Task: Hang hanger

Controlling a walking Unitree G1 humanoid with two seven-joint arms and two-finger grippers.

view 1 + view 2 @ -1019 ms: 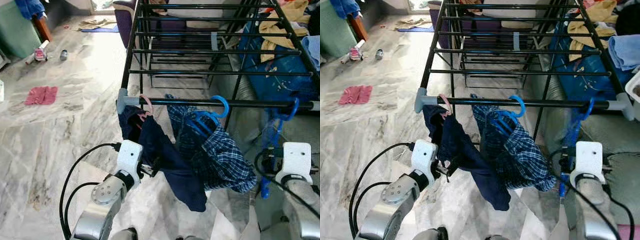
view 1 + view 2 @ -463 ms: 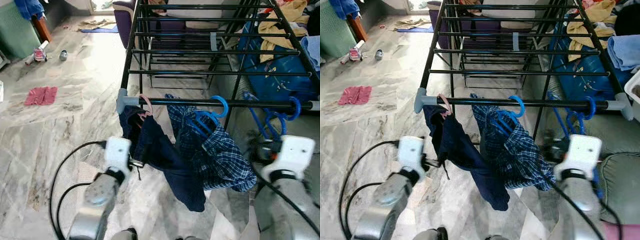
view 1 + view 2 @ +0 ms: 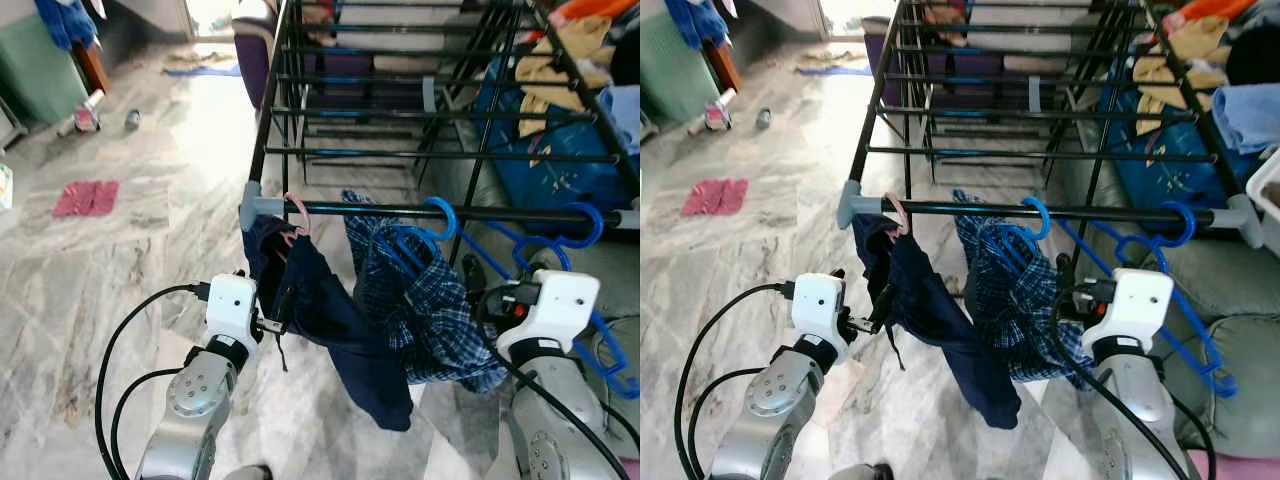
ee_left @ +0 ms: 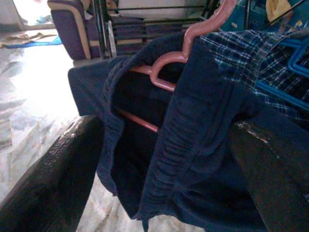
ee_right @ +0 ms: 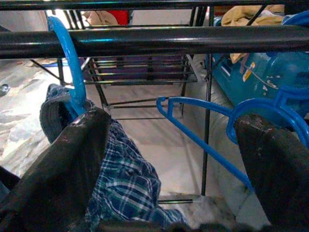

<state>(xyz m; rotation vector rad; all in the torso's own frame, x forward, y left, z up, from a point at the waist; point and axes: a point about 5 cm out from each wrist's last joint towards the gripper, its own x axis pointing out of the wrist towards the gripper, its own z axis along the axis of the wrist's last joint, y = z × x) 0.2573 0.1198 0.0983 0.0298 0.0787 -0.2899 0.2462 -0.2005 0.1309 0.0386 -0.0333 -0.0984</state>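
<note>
Head views — empty blue hanger (image 3: pixel 1160 262) hooked on the black rail (image 3: pixel 1110 212) of the drying rack, at its right end; long axis slopes down and rightward. Right gripper (image 3: pixel 1072 292) nearer, just left of it.

Left wrist — left gripper (image 4: pixel 159 159) spread, facing navy garment (image 4: pixel 193 159) on pink hanger (image 4: pixel 193 41).

Right wrist — fingers (image 5: pixel 67 169) spread, nothing held; hanger just beyond, apart.

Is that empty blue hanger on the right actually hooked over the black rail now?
Touching. In the right eye view the empty blue hanger's hook curls over the black rail and rests on it, with the right end effector lower down, off it.
</note>
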